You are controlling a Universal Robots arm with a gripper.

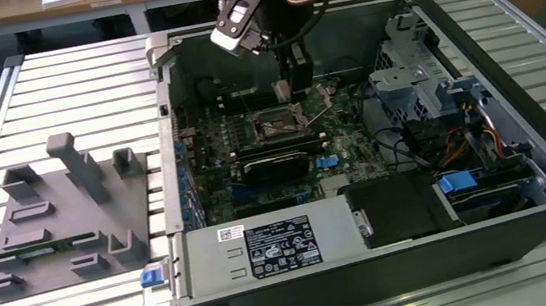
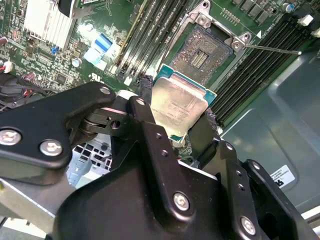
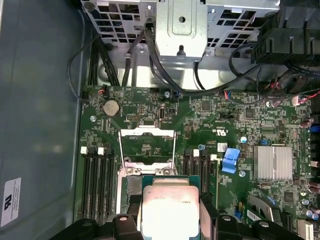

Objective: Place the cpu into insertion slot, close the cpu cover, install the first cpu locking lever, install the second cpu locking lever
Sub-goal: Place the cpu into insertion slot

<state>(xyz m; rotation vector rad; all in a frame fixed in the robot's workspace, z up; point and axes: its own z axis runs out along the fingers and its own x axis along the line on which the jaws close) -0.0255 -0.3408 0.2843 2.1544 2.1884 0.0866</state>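
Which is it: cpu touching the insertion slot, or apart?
Apart. In the second wrist view the cpu sits clamped in the gripper, and the insertion slot lies uncovered beyond it.

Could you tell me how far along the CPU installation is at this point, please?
Nothing is seated yet. The insertion slot lies open and bare, and one locking lever stands free. In hand: the gripper has its jaws shut on the cpu, held clear of the slot. Left: seating it, plus all shutting and locking of the slot.
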